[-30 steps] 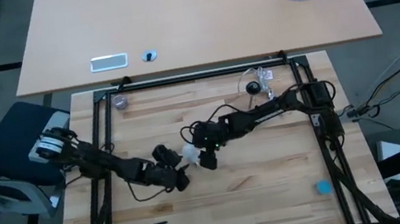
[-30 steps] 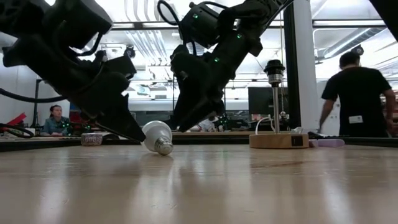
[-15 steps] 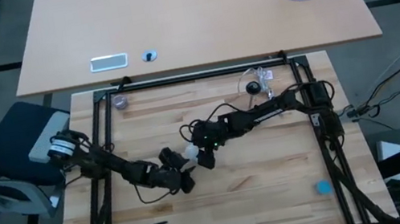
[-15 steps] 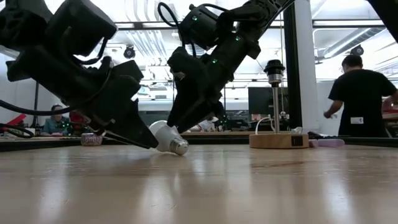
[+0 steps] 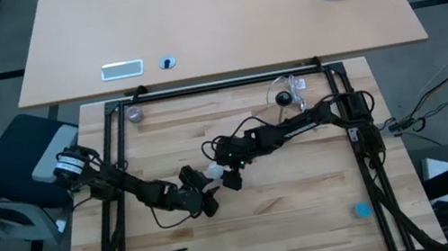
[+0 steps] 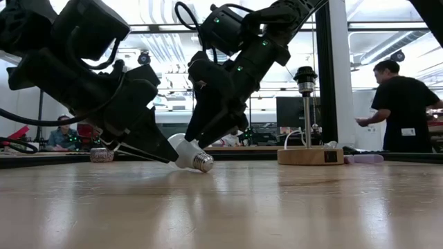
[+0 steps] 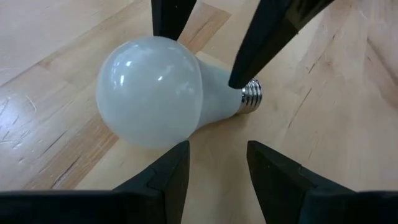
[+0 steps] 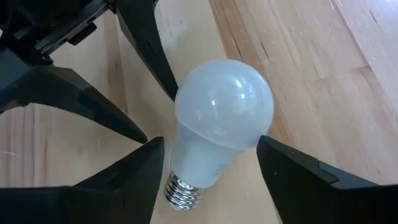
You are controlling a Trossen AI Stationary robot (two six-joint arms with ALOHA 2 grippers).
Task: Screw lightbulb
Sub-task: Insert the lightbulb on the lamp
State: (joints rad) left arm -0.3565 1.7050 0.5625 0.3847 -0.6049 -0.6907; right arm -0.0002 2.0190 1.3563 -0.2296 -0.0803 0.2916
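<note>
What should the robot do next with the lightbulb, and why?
Probably close the right end effector on the lightbulb: its open fingers straddle the bulb's neck as it lies on the table, while the open left end effector sits just short of it.

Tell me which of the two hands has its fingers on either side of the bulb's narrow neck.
The right hand: its open fingers straddle the lightbulb near the screw end. The left hand sits open just short of the rounded end.

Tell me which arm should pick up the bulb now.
Right, probably. The right tool is open with its fingers on either side of the lightbulb lying on the table. The left tool is open beside it, not around it.
</note>
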